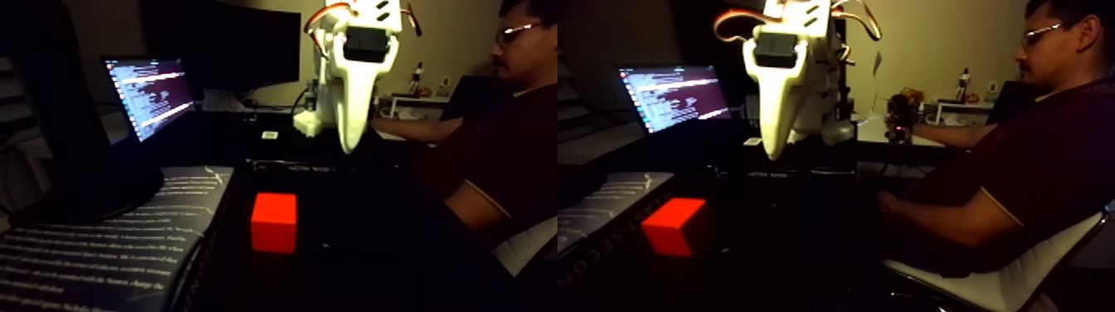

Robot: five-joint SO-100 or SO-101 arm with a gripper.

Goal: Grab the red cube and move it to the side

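Red cube (274, 221) sits low on dark table, apart from raised white end effector (350, 148); fingers look together

Red cube at rest on the dark table

The red cube (274, 221) sat flat on the dark tabletop, bright red-orange and plain, its faces smooth and unmarked. In the left half of the fixed view it faced the camera nearly square-on, the front face lit evenly and a broad top face showing. In the right half it appeared turned, one corner toward the camera, so the top face and two sides showed. It lay low in the picture, just right of a printed sheet of text, with nothing touching it.
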